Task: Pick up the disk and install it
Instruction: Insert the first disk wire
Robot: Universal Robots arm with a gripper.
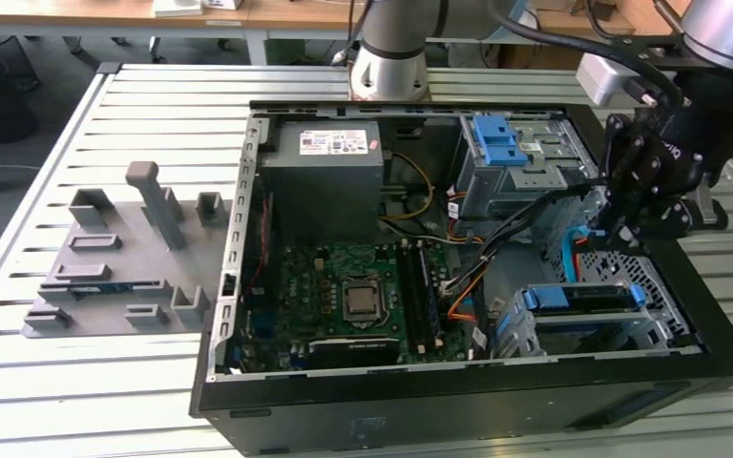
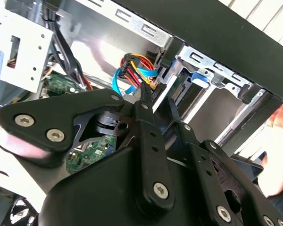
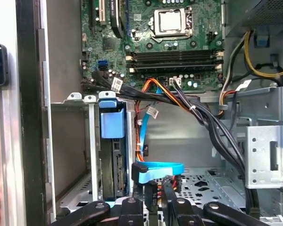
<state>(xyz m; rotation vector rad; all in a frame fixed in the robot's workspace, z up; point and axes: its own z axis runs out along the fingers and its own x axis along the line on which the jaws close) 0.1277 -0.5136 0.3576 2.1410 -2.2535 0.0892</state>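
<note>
My claw [image 1: 628, 229] hangs inside the open case [image 1: 233, 286] with its fingers drawn nearly together on nothing. The disk [image 3: 114, 160] stands on edge in its bay just beside my fingertips, its long axis running along my reach.

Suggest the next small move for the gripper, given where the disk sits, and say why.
Probably a short, slow shift sideways toward the disk. In the first wrist view the disk already stands on edge in its metal bay, blue carrier tab up, while the gripper sits beside the bay at the flat blue cable rather than over the disk. Moving slowly seems wise with the black cable bundle close by.
</note>
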